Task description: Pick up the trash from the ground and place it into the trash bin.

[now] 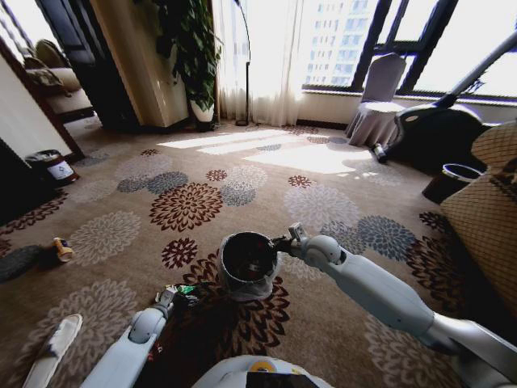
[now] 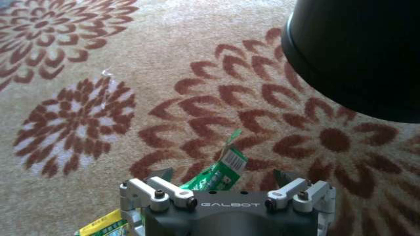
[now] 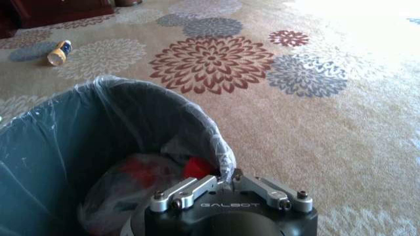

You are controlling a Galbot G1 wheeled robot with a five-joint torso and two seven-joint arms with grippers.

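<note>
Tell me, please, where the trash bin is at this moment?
In the head view the trash bin sits centre, on the carpet's dark red flower, with the right gripper clamped on its rim and the left gripper on its left.

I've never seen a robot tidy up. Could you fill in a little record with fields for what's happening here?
Right tool: shut on the rim of the trash bin, holding it.
Left tool: low over the carpet, open above a green wrapper.
Inside bin: red wrapper on the clear liner.
Still on floor: green wrapper, small brown bottle, flat beige piece.
Floor: flowered carpet.
</note>
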